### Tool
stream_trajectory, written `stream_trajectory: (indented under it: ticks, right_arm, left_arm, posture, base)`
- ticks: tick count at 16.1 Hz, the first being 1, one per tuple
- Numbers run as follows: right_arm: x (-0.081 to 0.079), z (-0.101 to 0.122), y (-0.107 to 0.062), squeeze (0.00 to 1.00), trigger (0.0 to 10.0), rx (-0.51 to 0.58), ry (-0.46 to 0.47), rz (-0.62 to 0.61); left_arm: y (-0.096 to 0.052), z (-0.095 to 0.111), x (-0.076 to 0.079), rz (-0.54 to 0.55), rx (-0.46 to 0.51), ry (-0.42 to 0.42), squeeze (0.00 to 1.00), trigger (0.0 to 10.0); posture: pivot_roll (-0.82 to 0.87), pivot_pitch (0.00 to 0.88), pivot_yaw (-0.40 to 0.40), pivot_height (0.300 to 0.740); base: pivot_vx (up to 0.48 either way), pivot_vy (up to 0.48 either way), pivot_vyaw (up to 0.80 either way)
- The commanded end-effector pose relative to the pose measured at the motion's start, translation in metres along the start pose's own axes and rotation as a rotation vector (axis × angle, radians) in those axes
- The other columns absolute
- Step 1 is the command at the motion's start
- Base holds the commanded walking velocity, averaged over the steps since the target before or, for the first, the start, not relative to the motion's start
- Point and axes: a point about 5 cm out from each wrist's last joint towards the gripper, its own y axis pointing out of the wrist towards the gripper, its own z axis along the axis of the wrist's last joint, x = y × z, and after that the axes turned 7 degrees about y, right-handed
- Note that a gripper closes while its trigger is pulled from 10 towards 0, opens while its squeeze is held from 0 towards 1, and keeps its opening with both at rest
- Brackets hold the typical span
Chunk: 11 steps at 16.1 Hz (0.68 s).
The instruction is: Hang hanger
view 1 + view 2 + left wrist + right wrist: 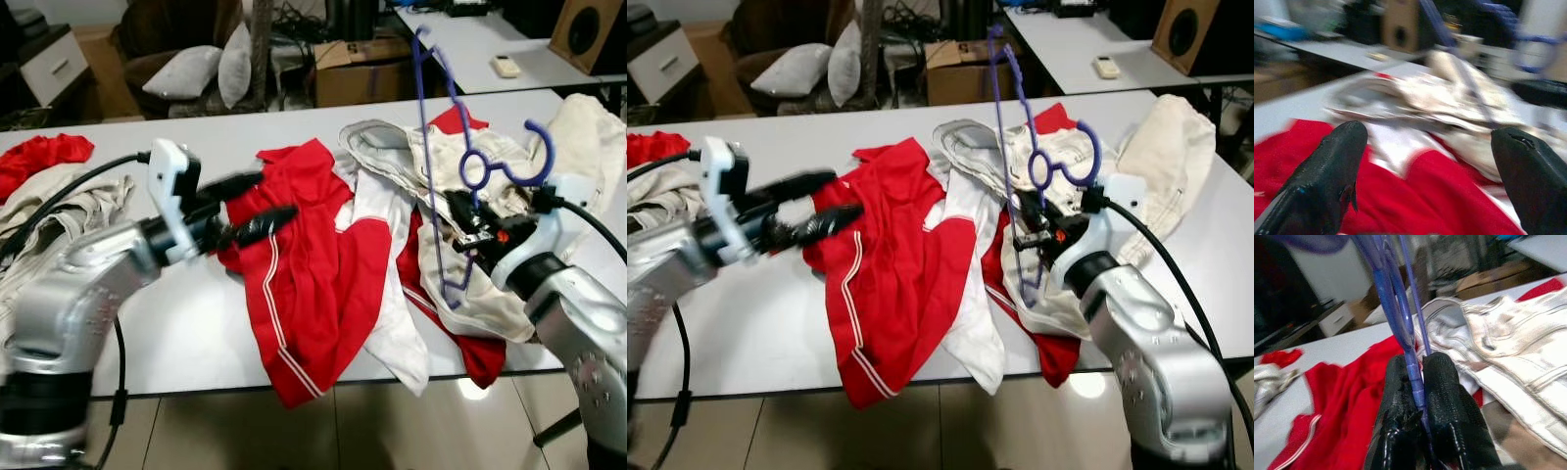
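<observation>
- Two end effectors over white desk (176,323) strewn with clothes.
- Right end effector (1418,382) clamped on blue hanger (431,176), held upright above cream garment (490,245), right side of desk.
- Left end effector (257,208) has fingers spread, nothing held, just over red shorts (313,284), desk middle.
- Red cloth (44,157) far left.

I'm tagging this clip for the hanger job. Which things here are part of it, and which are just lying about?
Part of the job:
- blue hanger, clamped upright in the right hand
- red-and-white garment on the white table, just ahead of the open left hand

Lying about:
- cream garment
- cardboard box
- pillows
- speaker
</observation>
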Motion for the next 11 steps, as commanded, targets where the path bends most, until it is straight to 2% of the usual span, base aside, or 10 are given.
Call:
stream_trajectory:
  ticks: [1,2,3,5,7,9,11]
  right_arm:
    - [-0.009,-0.005,-0.002,0.00,10.0,-0.003,0.001,0.009]
    - [-0.011,-0.009,-0.004,0.00,10.0,-0.011,0.024,-0.004]
    - [-0.013,-0.014,-0.008,0.00,10.0,-0.017,0.053,-0.035]
    - [-0.016,-0.019,-0.012,0.00,10.0,-0.019,0.070,-0.075]
    - [-0.024,-0.020,-0.015,0.00,10.0,-0.014,0.075,-0.059]
    - [-0.024,-0.020,-0.013,0.00,10.0,-0.001,-0.002,-0.091]
    - [-0.021,-0.021,-0.013,0.00,10.0,0.010,0.021,-0.105]
  left_arm:
    - [0.005,-0.001,0.005,0.067,0.000,0.059,0.00,10.0]
    - [0.009,-0.003,0.006,0.102,0.013,0.059,0.00,10.0]
    - [0.014,-0.009,0.008,0.176,0.025,0.023,0.00,10.0]
    - [0.018,-0.021,0.014,0.249,0.003,0.001,0.00,10.0]
    - [0.018,-0.042,0.018,0.292,-0.113,0.068,0.00,10.0]
    - [0.017,-0.043,0.012,0.335,-0.133,0.104,0.00,10.0]
    - [0.019,-0.040,0.012,0.338,-0.129,0.122,0.00,10.0]
  posture:
    - [-0.09,0.000,0.120,0.740]
    - [-0.09,0.000,0.122,0.740]
    - [-0.10,0.000,0.126,0.740]
    - [-0.11,0.000,0.132,0.740]
    - [-0.11,0.000,0.130,0.740]
    - [-0.10,0.000,0.125,0.740]
    - [-0.10,0.000,0.123,0.740]
  base:
    - [0.000,0.000,0.00]
    - [0.000,0.000,0.00]
    - [0.000,0.000,0.00]
    - [0.000,0.131,0.00]
    - [0.000,0.424,0.00]
    - [0.000,0.480,0.00]
    - [0.000,0.480,0.00]
